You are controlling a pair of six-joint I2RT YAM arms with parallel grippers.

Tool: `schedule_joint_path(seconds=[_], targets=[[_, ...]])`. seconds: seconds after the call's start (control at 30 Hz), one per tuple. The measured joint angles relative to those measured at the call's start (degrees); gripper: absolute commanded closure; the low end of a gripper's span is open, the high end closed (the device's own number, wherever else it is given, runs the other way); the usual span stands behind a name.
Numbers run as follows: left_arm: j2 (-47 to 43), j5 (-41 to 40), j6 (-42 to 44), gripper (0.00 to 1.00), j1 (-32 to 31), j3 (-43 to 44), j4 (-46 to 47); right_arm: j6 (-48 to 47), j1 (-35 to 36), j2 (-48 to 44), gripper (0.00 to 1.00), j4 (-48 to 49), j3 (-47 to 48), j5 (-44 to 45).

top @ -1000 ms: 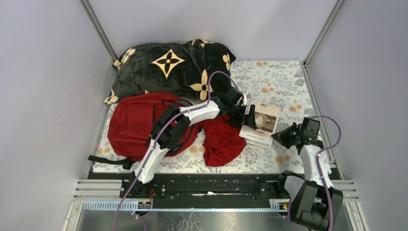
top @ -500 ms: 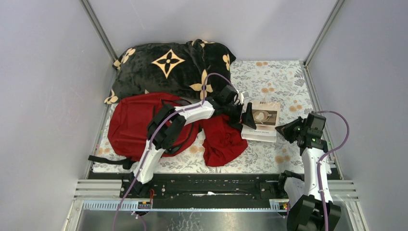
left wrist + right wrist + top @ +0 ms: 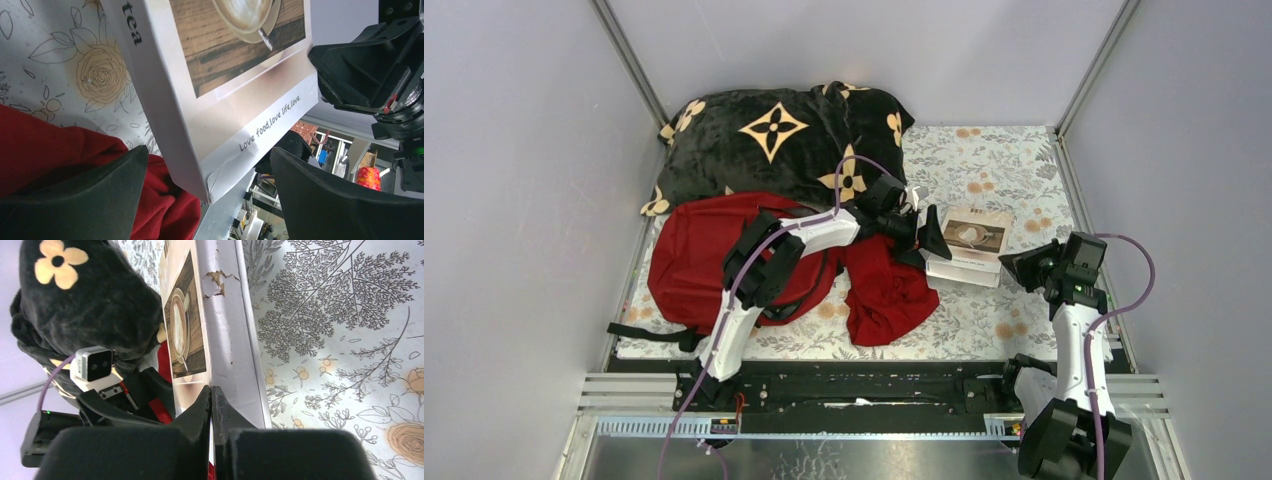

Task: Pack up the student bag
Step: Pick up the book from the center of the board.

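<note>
The red student bag (image 3: 694,262) lies at the left of the floral mat, partly under my left arm. A white box with a coffee-cup picture (image 3: 973,240) lies right of it. My left gripper (image 3: 931,238) is open, its jaws on either side of the box's near-left corner without clamping it. In the left wrist view that corner (image 3: 210,180) sits between the two fingers (image 3: 80,200). My right gripper (image 3: 1022,268) is shut and empty, touching the box's right side. In the right wrist view its tips (image 3: 211,392) point at the box's end (image 3: 230,340).
A dark-red plain cloth (image 3: 886,290) lies bunched between the bag and the box, under my left gripper. A black plush blanket with tan flowers (image 3: 774,140) fills the back left. Grey walls close in the sides and back. The floral mat (image 3: 1009,170) shows at the back right.
The box has shifted toward the back and tilted up at its near edge. My left gripper has moved back with it, staying open. My right gripper has stayed at the box's right side.
</note>
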Motion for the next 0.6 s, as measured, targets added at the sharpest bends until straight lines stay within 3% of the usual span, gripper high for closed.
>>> schedule_joint_path(seconds=[0.37, 0.6], targets=[[-0.11, 3.82, -10.01, 0.01, 0.68, -3.06, 10.32, 4.7, -0.87, 0.68, 1.0, 5.2, -1.05, -3.56], [2.78, 4.79, -17.14, 0.24, 1.33, -2.89, 17.62, 5.7, -1.6, 0.68, 1.0, 8.9, -2.95, -3.63]])
